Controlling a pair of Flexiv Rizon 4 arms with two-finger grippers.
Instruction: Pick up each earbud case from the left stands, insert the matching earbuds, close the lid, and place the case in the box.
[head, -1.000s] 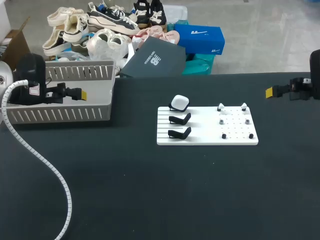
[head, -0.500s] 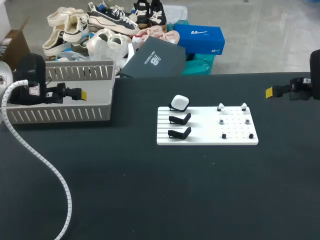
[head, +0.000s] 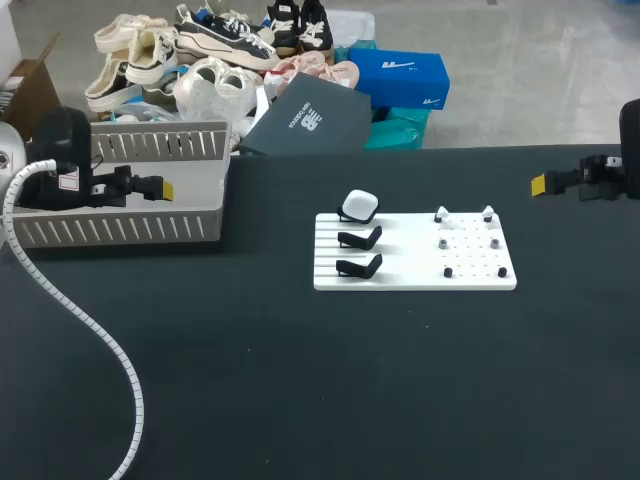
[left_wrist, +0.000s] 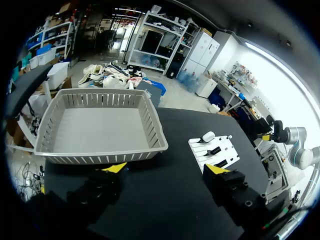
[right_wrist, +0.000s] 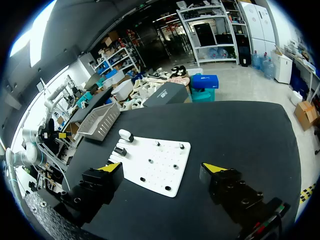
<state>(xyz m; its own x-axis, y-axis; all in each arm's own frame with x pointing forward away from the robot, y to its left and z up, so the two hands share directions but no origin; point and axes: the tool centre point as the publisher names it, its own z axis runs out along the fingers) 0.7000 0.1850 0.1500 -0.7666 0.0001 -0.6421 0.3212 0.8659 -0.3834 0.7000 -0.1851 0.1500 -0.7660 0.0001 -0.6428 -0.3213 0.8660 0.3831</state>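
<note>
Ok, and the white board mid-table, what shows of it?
The white board is a flat rectangle lying on the black table. Its left part is grooved and carries three stands: the farthest holds a white earbud case, the two nearer black stands are empty. Its right part has small holes and six small pieces in pairs: white, grey, black. Nothing else touches it.

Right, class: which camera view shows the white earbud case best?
The head view: the white earbud case sits plainly on the white board, behind two empty black stands. Both wrist views show it only as a small distant white shape.
</note>
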